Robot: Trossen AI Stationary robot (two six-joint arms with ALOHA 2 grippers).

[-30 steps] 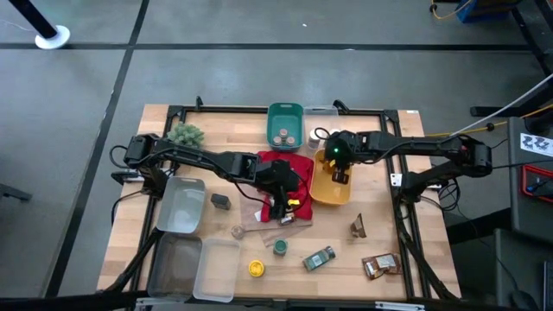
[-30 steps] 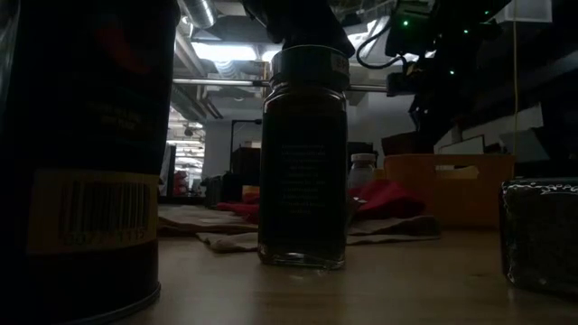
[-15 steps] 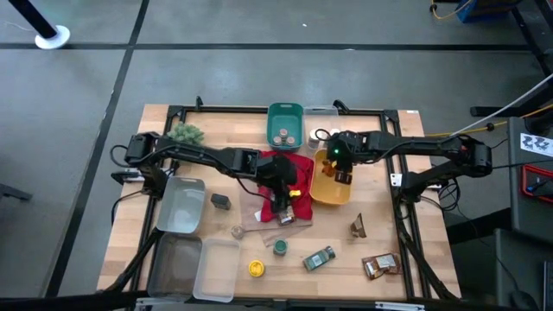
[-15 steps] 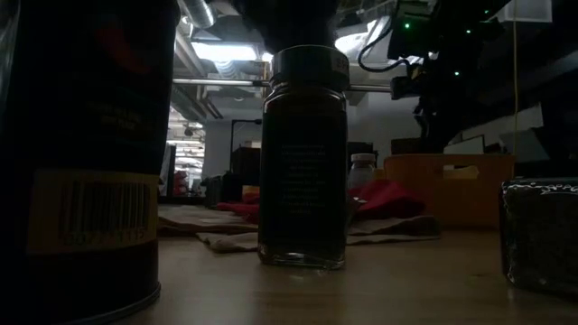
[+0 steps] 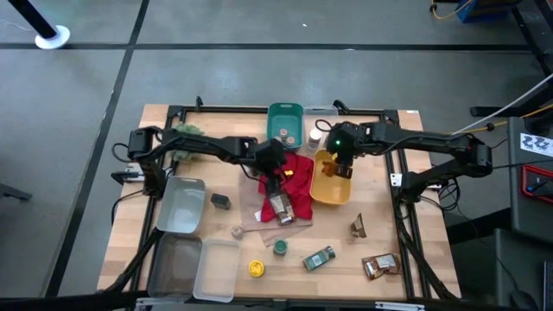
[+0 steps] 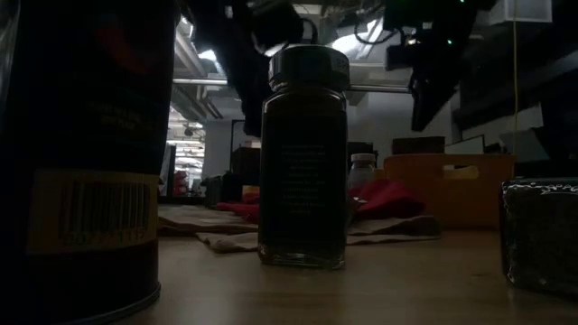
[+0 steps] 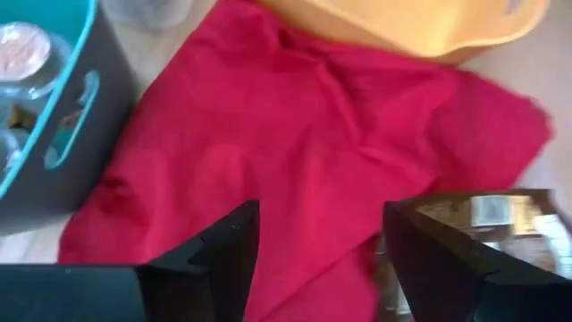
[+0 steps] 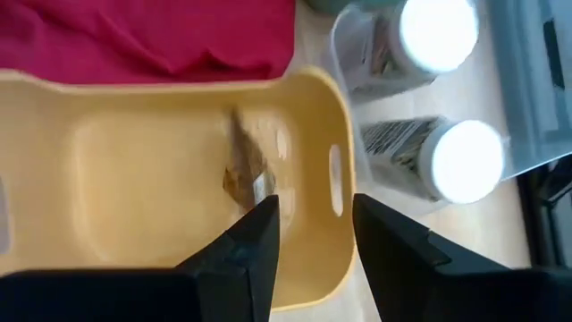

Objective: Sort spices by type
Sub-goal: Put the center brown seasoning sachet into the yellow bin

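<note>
Spices are scattered over the surface (image 5: 164,121): a brown foil packet (image 8: 243,172) lies inside the yellow bin (image 5: 331,186), jars sit in the teal bin (image 5: 285,115), and a larger packet (image 5: 281,207) rests at the red cloth's (image 5: 294,177) 6 o'clock edge. Packets look light, crinkly and limp, best pinched at a flat edge; glass jars are rigid, slick and breakable, best held across the body. The right hand (image 8: 313,234) hovers above the yellow bin, fingers parted and empty. The left hand (image 7: 320,241) hangs over the cloth, fingers wide, holding nothing. At 5 o'clock from the cloth lies a fallen jar (image 5: 319,257), at 6 o'clock a green-lidded jar (image 5: 280,248) and at 7 o'clock a yellow-lidded one (image 5: 256,269). Loose cloth folds could snag fingers.
</note>
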